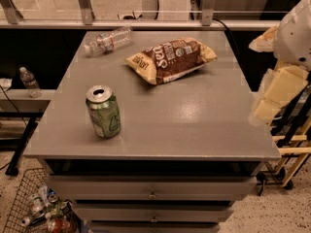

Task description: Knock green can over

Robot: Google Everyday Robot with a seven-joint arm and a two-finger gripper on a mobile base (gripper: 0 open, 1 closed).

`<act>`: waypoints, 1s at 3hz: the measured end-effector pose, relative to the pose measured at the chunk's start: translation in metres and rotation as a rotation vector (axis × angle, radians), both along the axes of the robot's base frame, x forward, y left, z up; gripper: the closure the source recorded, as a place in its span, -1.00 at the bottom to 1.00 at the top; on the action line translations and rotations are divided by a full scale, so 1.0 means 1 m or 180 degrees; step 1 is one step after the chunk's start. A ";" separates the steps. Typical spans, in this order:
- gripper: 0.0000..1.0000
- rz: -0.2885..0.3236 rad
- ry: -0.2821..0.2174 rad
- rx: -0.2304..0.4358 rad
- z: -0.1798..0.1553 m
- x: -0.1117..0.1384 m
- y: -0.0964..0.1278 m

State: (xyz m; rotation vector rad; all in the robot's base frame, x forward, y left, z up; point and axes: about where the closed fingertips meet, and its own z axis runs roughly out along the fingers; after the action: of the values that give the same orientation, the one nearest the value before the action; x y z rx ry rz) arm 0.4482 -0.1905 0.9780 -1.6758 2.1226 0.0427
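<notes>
The green can [103, 111] stands upright near the front left of the grey table [194, 125], its silver top with the pull-tab opening facing up. My gripper [273, 93], cream and white, hangs off the table's right edge at about the can's depth. It is far to the right of the can and touches nothing.
A brown and cream chip bag [170, 59] lies at the back middle of the table. A clear water bottle [108, 40] lies on its side at the back left. A wire basket of bottles [36, 208] sits on the floor at front left. Yellow frame legs [291, 144] stand to the right.
</notes>
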 end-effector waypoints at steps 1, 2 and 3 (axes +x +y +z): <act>-1.00 0.0295 -0.0032 0.0727 -0.026 0.030 0.044; -1.00 0.0586 0.0024 0.1413 -0.025 0.043 0.099; -1.00 0.0643 0.0072 0.1615 -0.017 0.039 0.114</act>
State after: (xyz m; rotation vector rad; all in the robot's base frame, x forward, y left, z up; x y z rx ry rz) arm 0.4868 -0.0765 0.9611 -1.5652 1.7508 0.6092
